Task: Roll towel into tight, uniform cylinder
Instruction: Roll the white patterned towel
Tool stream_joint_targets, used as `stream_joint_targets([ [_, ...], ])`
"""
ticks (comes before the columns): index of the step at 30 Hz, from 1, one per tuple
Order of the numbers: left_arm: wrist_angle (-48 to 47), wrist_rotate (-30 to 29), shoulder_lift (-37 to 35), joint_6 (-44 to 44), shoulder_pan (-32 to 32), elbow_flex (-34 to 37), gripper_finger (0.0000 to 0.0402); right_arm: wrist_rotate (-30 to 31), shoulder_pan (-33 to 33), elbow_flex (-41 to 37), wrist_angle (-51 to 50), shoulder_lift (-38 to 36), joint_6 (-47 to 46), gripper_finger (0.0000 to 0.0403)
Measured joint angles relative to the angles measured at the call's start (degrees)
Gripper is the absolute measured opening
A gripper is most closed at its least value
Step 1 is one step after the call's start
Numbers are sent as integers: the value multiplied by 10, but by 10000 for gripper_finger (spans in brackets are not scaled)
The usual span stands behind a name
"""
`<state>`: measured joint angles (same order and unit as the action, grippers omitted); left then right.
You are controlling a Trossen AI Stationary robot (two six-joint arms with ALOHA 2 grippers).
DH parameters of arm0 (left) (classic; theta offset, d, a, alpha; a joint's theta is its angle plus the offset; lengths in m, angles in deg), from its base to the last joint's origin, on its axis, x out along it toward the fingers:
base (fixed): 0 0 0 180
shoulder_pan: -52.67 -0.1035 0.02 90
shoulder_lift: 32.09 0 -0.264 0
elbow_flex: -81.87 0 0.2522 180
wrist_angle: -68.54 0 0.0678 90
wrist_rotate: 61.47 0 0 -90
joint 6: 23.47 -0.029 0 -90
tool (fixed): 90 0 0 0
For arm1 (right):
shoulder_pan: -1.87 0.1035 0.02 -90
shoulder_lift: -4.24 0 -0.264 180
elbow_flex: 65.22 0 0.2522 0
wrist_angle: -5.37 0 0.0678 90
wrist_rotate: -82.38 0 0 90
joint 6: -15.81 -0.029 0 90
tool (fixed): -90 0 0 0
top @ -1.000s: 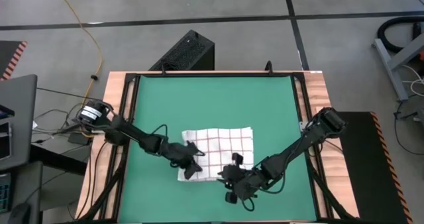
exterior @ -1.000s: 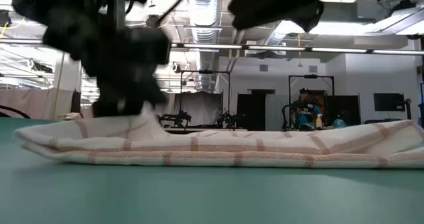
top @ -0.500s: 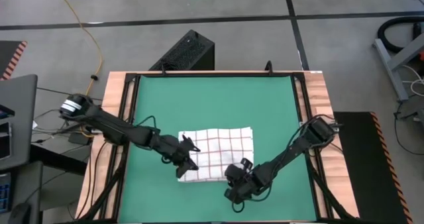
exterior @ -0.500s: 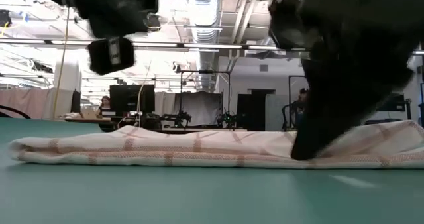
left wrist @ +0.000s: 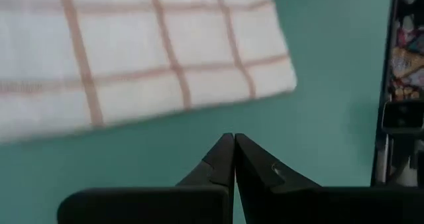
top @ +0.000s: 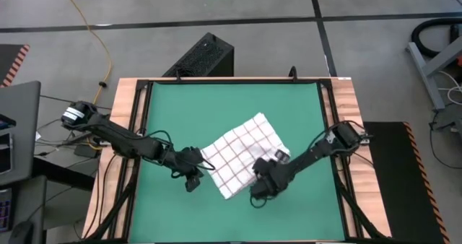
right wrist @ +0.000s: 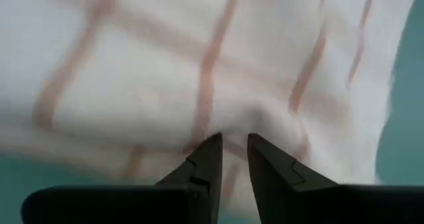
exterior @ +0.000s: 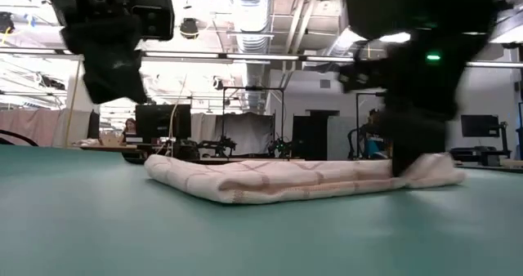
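Our right gripper (right wrist: 232, 144) pinches a fold of the towel (top: 244, 163) between its fingers; our left gripper (left wrist: 234, 143), fingers closed, sits just short of the towel's edge.

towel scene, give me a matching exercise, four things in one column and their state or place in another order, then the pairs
1. towel
2. left gripper
3. right gripper
4. mat

A. shut, off the cloth, beside it
B. green, under everything
C. folded, lying askew on the mat
D. pinching the cloth's edge

Pairs: 1-C, 2-A, 3-D, 4-B
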<state>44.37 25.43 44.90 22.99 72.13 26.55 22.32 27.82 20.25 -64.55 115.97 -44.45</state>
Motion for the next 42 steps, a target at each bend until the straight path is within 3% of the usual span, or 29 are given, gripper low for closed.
stream_joint_targets([
  [5, 26, -56, 0, -59, -2, 0, 0, 81, -56, 5, 78, -7, 197, 97],
  [9, 33, -67, 0, -148, -7, 0, 0, 91, -62, 37, 89, -18, 254, 97],
  [13, 32, -46, 0, -211, -21, 0, 3, 84, -36, 61, 66, -25, 236, 97],
  [22, 28, -25, 0, -256, -38, 0, 7, 33, 40, 54, 3, -18, 109, 97],
  [26, 59, -47, -1, -321, -41, 27, 7, 81, 81, 55, 159, -29, 169, 97],
  [31, 141, 32, 0, -332, -61, 79, 7, 48, 83, 56, 392, -1, 304, 97],
  [37, 136, 57, -1, -287, -59, 90, 7, 48, 34, 58, 423, 29, 249, 97],
  [42, 133, 54, -1, -267, -57, 90, 7, -39, 13, 65, 446, 58, 270, 97],
])
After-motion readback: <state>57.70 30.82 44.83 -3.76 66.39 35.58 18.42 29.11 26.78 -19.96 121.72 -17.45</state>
